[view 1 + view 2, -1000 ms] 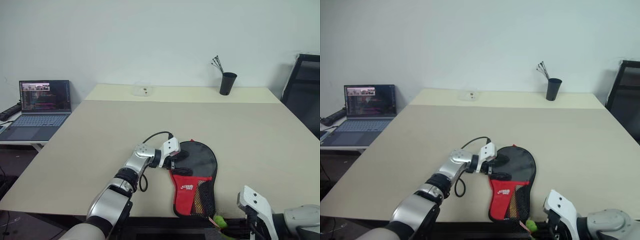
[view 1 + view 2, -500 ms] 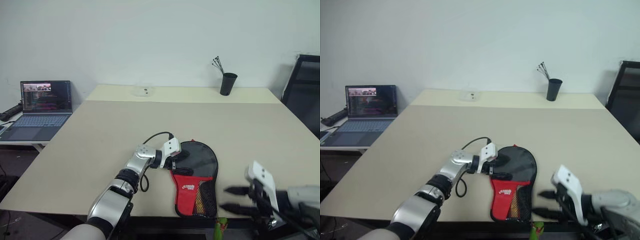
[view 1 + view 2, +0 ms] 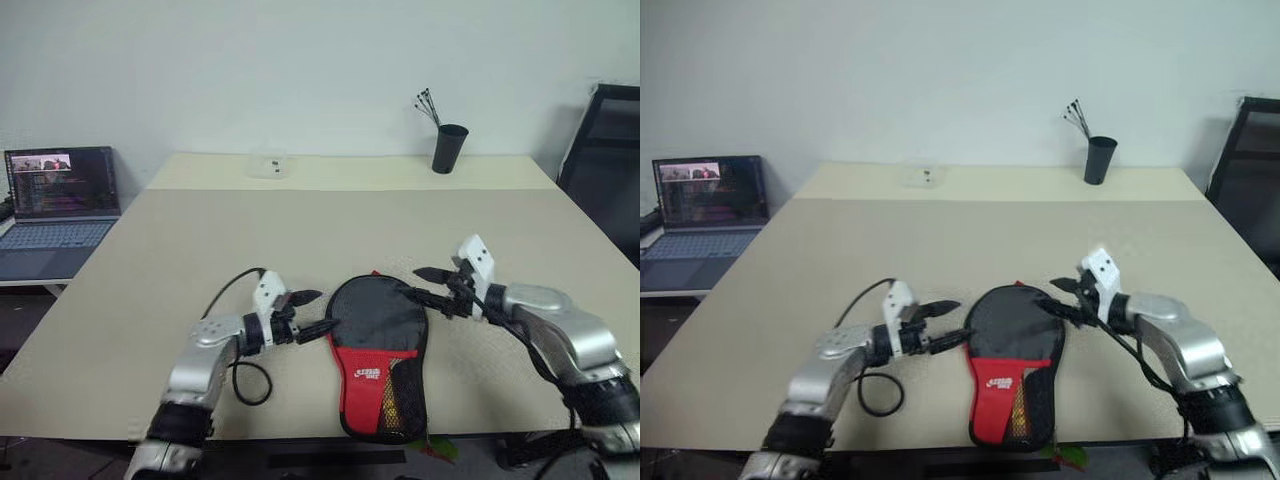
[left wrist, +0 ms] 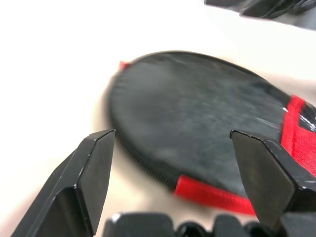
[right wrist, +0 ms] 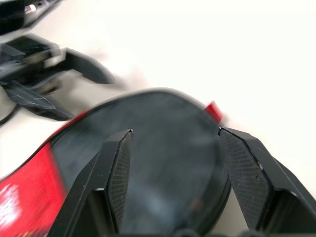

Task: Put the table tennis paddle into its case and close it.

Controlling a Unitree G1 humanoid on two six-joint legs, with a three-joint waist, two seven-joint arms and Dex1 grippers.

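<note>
The case (image 3: 378,330) lies flat on the table (image 3: 300,230) near the front edge, its black round part away from me and its red handle part with the mesh pocket toward me. The table tennis paddle is hidden from view. My left gripper (image 3: 322,310) stands open just left of the round part, fingertips close to its zip rim (image 4: 148,168). My right gripper (image 3: 418,283) is open at the round part's right edge, pointing across it. The right wrist view looks over the case (image 5: 158,148) toward the left gripper (image 5: 59,74).
A black cup (image 3: 449,148) with thin sticks stands at the table's far right. A small clear object (image 3: 267,163) lies at the far left. An open laptop (image 3: 55,200) sits on a side desk to the left. A black chair (image 3: 605,150) stands to the right.
The camera has shifted. My right arm came up from below the table's front edge to the case's right side and opened. My left gripper drew back off the case to its left.
</note>
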